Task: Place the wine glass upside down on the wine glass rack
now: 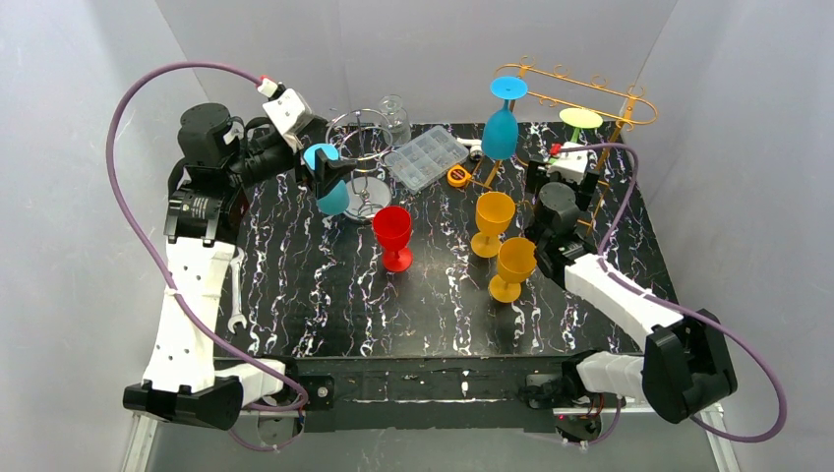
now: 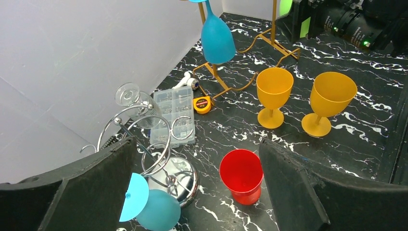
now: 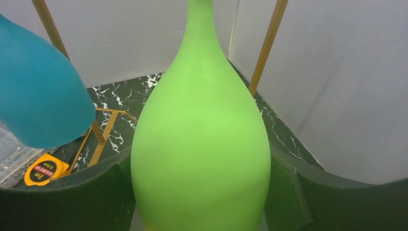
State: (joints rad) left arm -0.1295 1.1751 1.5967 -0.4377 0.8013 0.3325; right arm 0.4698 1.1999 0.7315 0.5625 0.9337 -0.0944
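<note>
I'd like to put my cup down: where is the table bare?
Bare: the near-left table, between wrench, red glass and front edge. Crowded: the back, with silver rack, box, gold rack; orange glasses fill the right.

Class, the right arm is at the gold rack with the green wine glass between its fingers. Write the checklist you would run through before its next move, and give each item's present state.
1. green wine glass inverted, bowl down and stem up: ok.
2. Its foot seated on the rails of the gold rack: cannot tell. From above it only shows at rail level.
3. right claw against the bowl on both sides: ok.
4. Gap between the green bowl and the blue glass hanging beside it: ok.
5. left claw open, empty and away from the gold rack: ok.
</note>
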